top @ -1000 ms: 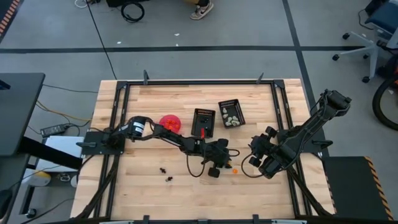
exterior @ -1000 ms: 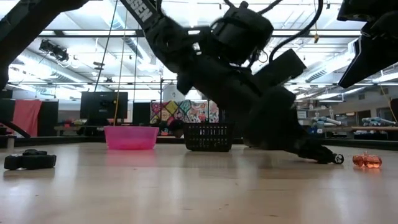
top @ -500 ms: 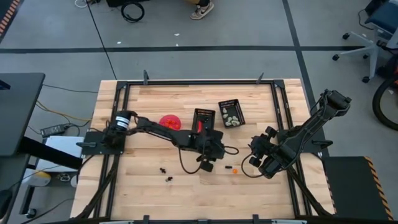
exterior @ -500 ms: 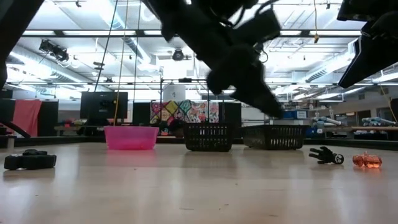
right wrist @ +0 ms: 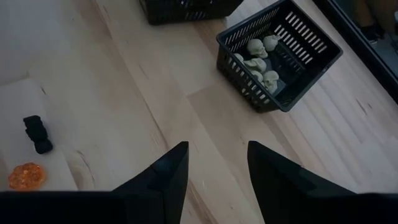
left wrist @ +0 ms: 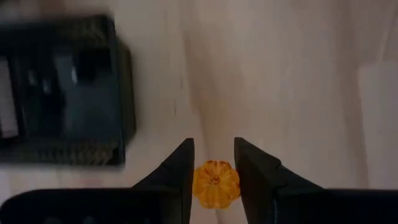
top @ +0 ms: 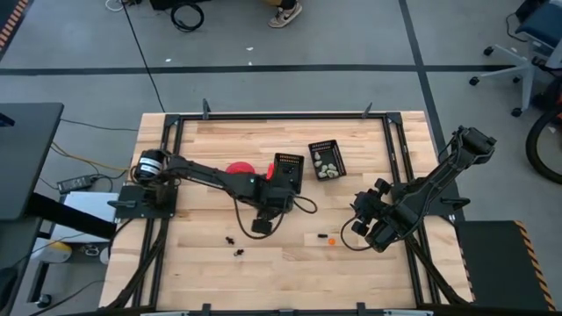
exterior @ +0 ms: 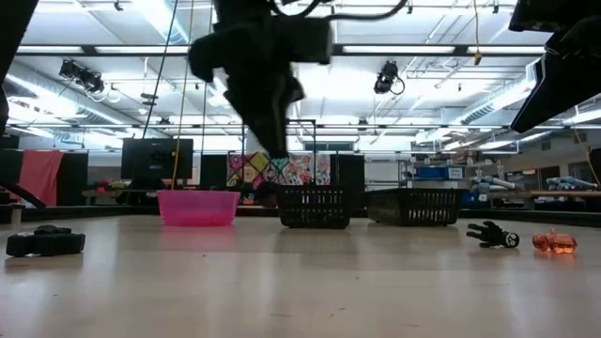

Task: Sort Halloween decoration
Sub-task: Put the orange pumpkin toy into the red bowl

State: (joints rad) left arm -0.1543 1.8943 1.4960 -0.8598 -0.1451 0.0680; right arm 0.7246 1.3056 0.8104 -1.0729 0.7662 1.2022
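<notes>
My left gripper (top: 261, 226) hangs above the table's middle, shut on a small orange pumpkin trinket (left wrist: 216, 183); in the low view the gripper (exterior: 272, 141) is high off the table. My right gripper (top: 362, 226) waits open at the right, nothing between its fingers (right wrist: 214, 165). A black trinket (top: 323, 237) and an orange one (top: 332, 242) lie on the table near it. Two black trinkets (top: 230, 239) (top: 238, 253) lie nearer the front edge. Pale skulls (right wrist: 258, 62) fill the right basket (top: 326, 160). My left gripper pinches the orange pumpkin trinket by its two opposite sides (left wrist: 199, 185) between its two fingers. The fingers come from above, pointing steeply down. The pumpkin is lifted clear of the table.
A pink bowl (exterior: 198, 207) stands at the back left, partly under my left arm in the high view. Beside it is a second black basket (top: 288, 171), also seen in the left wrist view (left wrist: 62, 93). A black metal frame (top: 263, 115) borders the table.
My left gripper has risen off the table beside the black and orange trinkets and gone toward the table's left edge, tipping from a slant to steeply down. The black trinket it lay against now shows on the table.
</notes>
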